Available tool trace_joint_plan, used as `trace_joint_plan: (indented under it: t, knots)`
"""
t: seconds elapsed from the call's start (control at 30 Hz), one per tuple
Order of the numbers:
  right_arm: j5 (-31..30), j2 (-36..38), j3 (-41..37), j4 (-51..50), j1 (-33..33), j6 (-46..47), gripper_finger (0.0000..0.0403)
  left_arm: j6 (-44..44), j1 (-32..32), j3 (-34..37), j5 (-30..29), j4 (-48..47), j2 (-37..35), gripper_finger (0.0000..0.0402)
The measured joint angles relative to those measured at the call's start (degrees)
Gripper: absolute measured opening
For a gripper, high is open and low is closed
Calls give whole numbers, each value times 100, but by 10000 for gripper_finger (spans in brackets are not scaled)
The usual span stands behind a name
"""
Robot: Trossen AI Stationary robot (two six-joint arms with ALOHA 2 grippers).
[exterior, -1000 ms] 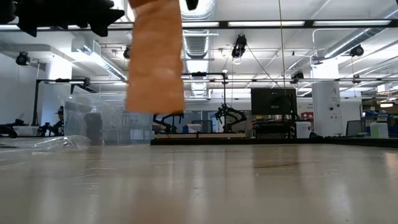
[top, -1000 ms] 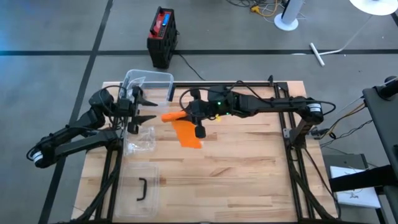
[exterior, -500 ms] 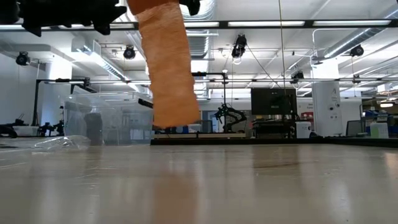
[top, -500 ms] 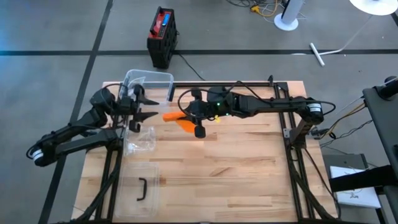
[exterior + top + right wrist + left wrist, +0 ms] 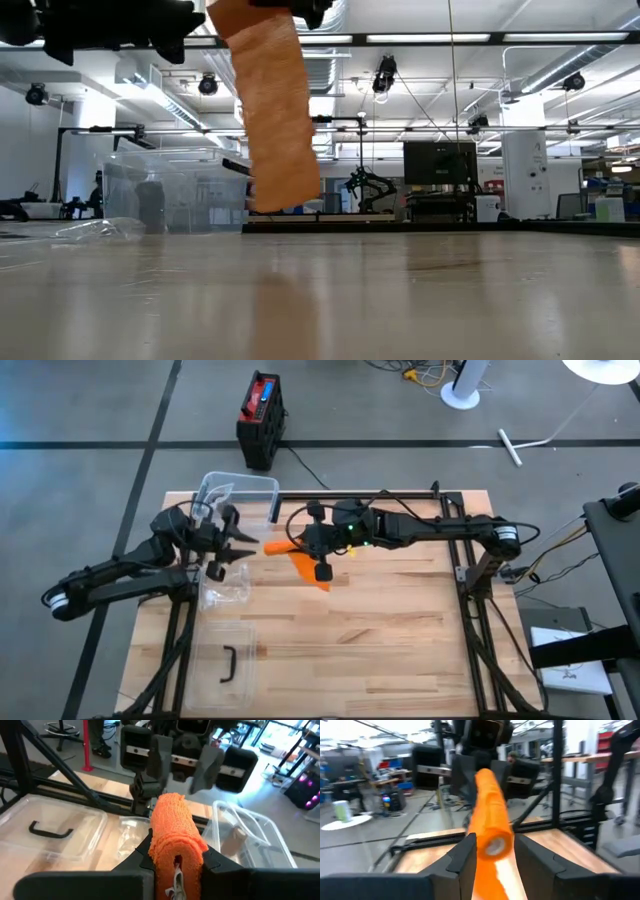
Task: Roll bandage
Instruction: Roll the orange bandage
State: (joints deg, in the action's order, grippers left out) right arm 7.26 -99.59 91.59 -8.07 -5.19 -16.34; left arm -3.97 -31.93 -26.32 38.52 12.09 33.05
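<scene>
The whole worktop (image 5: pixel 380 620) is seen from above in the high view. It is crossed at surface height in the low view, toward the room behind. Each wrist view is aimed close along its own fingers at the orange bandage roll (image 5: pixel 491 815), which is shared by all four views.

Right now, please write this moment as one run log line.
right gripper: shut on bandage roll | left gripper: just short of roll's other end | tail: hanging above table

One bandage (image 5: pixel 300 555), two clear containers (image 5: pixel 238 492), one plastic bag (image 5: pixel 226 588).
</scene>
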Motion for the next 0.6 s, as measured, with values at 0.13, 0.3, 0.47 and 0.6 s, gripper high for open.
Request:
trace_joint_plan:
  t: [0.13,0.3,0.47,0.6]
  knots:
    - [7,17,0,29,91,-96,48,247,445,157,-12,202,-113,116]
    - [9,18,0,-2,92,-15,48,608,1081,415,-471,593,-187,117]
    - [7,26,0,-290,120,-21,48,640,1714,484,-1267,649,-187,116]
    - [18,110,0,-563,133,-219,48,416,1959,484,-2012,807,-157,120]
